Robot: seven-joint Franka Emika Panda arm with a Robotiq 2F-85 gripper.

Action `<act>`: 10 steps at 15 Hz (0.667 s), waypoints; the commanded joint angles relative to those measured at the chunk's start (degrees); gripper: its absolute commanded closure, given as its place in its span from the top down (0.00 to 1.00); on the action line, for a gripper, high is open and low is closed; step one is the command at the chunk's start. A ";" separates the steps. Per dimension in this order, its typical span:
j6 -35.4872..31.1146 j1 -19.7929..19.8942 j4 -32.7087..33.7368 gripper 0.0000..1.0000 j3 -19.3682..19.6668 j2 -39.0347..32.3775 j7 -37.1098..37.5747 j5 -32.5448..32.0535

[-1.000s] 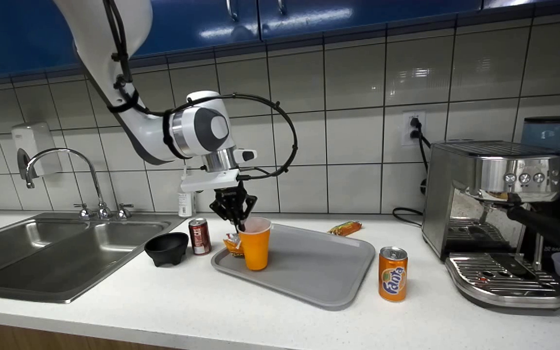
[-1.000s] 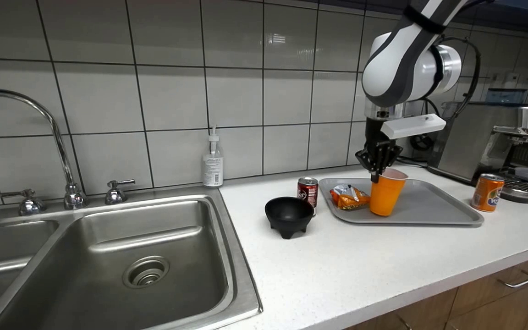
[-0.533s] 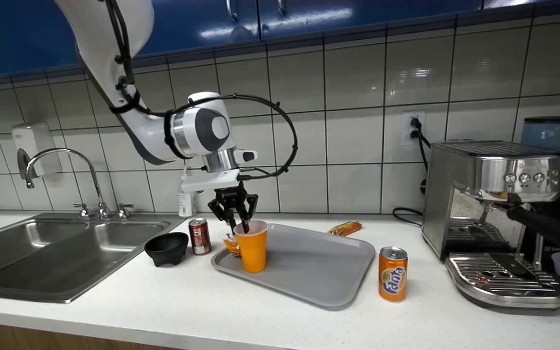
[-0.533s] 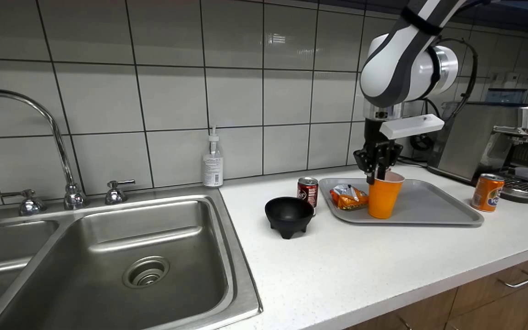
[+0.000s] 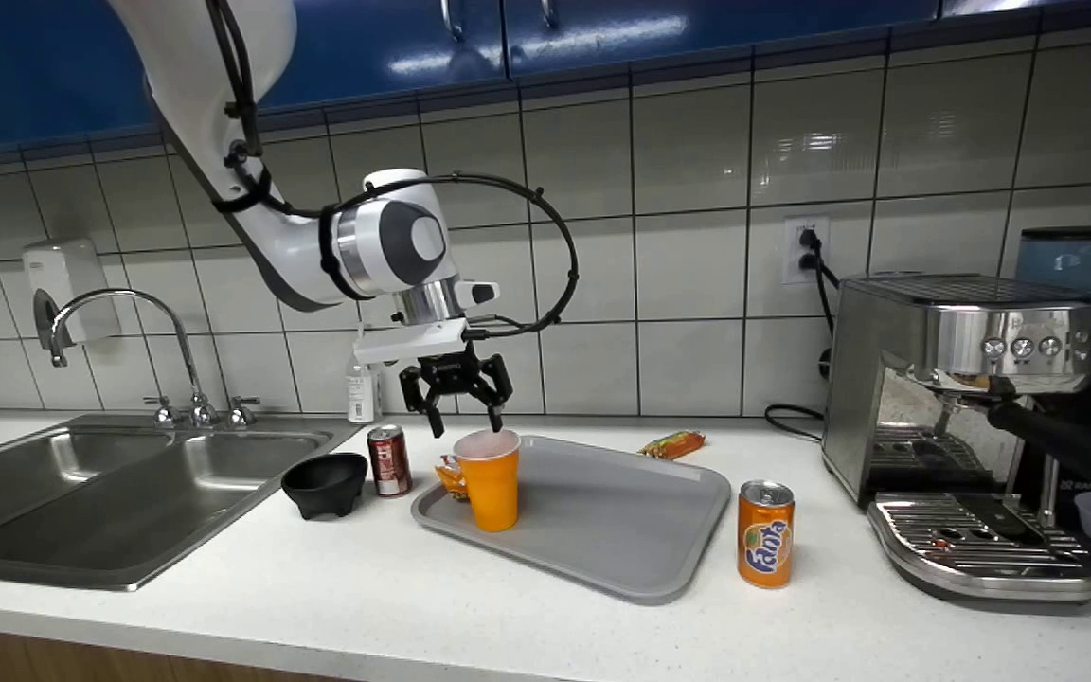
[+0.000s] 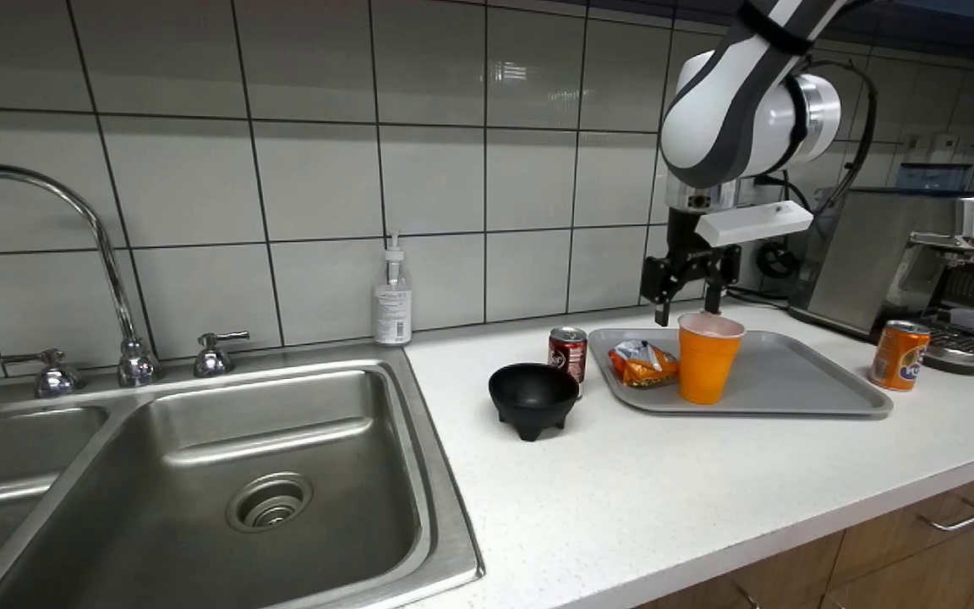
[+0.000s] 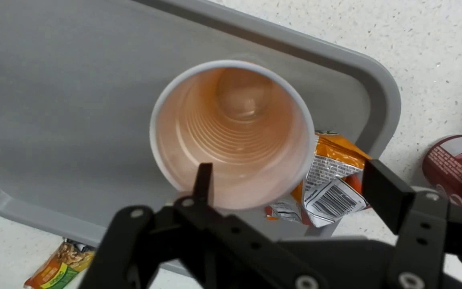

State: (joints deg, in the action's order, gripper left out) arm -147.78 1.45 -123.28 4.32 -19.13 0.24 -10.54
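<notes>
Just above an orange cup (image 5: 492,488), my gripper (image 5: 466,426) stands open with its fingers spread wide and nothing between them. The cup is upright on a grey tray (image 5: 602,521) in both exterior views. In the wrist view I look down into its pale, ridged inside, and the cup (image 7: 239,156) holds nothing visible. One finger (image 7: 204,176) overlaps the cup's near rim there; the other finger (image 7: 387,196) stands off to the side past a crumpled orange snack bag (image 7: 331,184). The bag (image 6: 643,365) lies on the tray beside the cup and is partly hidden behind it.
Left of the tray are a dark red can (image 5: 388,461) and a black footed bowl (image 5: 325,485), near the sink (image 6: 445,507). An orange Fanta can (image 5: 765,535) stands on the right, before an espresso machine (image 5: 962,332). Another snack packet (image 5: 672,445) lies behind the tray.
The fingers have spread from nearly together at the cup's rim to wide apart, letting go of the cup. My gripper has risen a little, and the cup, slightly tilted before, now stands straight.
</notes>
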 commanded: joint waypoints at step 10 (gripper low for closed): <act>0.88 1.66 0.37 1.00 1.43 3.88 -0.43 0.97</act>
State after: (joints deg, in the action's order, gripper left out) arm -147.81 2.18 -123.18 5.44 -16.42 0.24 -10.44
